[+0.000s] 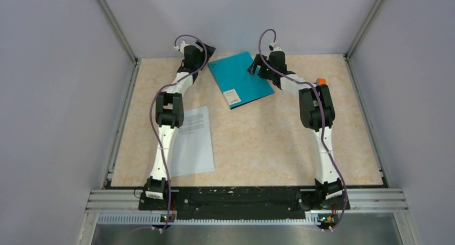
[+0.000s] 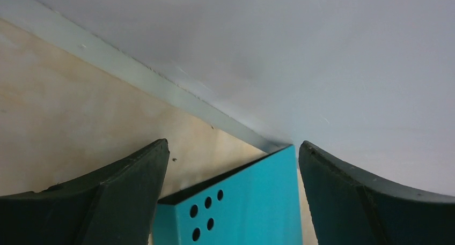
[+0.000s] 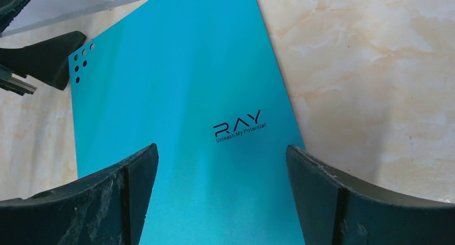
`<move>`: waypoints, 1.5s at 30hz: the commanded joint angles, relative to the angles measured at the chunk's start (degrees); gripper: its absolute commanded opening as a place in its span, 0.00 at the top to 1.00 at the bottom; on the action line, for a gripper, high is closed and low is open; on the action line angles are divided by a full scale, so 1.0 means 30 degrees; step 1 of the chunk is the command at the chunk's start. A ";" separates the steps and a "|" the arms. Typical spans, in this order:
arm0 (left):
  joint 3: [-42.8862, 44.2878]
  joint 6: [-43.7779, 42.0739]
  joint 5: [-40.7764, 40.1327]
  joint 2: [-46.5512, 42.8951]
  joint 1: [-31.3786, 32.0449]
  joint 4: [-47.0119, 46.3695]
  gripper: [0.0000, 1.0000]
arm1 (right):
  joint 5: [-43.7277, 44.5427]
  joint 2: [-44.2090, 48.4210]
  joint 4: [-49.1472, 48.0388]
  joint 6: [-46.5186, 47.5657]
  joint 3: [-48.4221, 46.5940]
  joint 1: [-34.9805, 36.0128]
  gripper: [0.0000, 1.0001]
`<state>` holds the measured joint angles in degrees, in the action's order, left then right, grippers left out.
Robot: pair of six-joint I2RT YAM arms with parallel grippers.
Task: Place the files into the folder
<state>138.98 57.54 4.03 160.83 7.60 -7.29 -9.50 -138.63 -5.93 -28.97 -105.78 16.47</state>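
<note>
The flat teal-blue file folder (image 1: 240,78) lies closed near the middle of the tabletop's (image 1: 268,148) far edge, turned at an angle, its small white label (image 1: 232,96) at the nearer end. The white printed paper sheets (image 1: 194,143) lie apart from it, by the left edge.

The left gripper (image 1: 205,50) sits at the folder's far-left corner, jaws spread and holding nothing. Its wrist view shows the corner with 5 punched holes (image 2: 206,213) between the fingers. The right gripper (image 1: 257,66) hangs over the folder's far-right edge, also spread and empty, with the printed logo (image 3: 237,126) between its fingers.

The step in hand looks like pulling the closed folder away from the far edge. To do it well, 1 finger should slip under the whole folder at that corner, and the right gripper should pull along so the folder does not turn.

I cannot tell whether the corner is already lifted off the table. The left arm hides part of the sheets, so their number is unclear. The folder's inside is not shown. A small orange block (image 1: 321,81) peeks from behind the right arm, near the right edge.
</note>
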 commanded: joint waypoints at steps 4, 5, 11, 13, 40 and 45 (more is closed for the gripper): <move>0.0630 0.0586 0.2446 0.0068 0.0250 0.1059 0.07 | -0.1152 -0.0360 0.0316 -0.0096 -0.0532 -0.0540 0.12; 0.0596 0.0521 0.2656 0.0017 0.0279 0.1461 0.08 | -0.1336 -0.0390 0.0462 -0.0128 -0.0530 -0.0594 0.12; 0.0297 -0.0112 0.4223 -0.0439 0.0324 0.3191 0.10 | -0.2044 -0.0084 0.1023 -0.0433 0.0681 -0.0656 0.12; 0.0280 -0.0317 0.4709 -0.0563 0.0339 0.3751 0.11 | -0.2126 0.0587 0.0504 -0.0757 0.2236 -0.0676 0.12; -0.6958 -0.5406 0.5762 -0.6516 0.3438 0.9613 0.28 | 0.1488 1.2461 -0.2908 -0.4520 2.0021 0.3123 0.12; -1.0847 -0.5010 0.3815 -0.9026 0.4071 0.9320 0.35 | 0.2246 1.6106 -0.0923 -0.4645 2.1570 0.3095 0.12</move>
<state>114.37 42.11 16.95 140.07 16.84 15.03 -5.56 -97.06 -19.00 -41.23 -43.94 25.15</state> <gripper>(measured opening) 0.684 0.877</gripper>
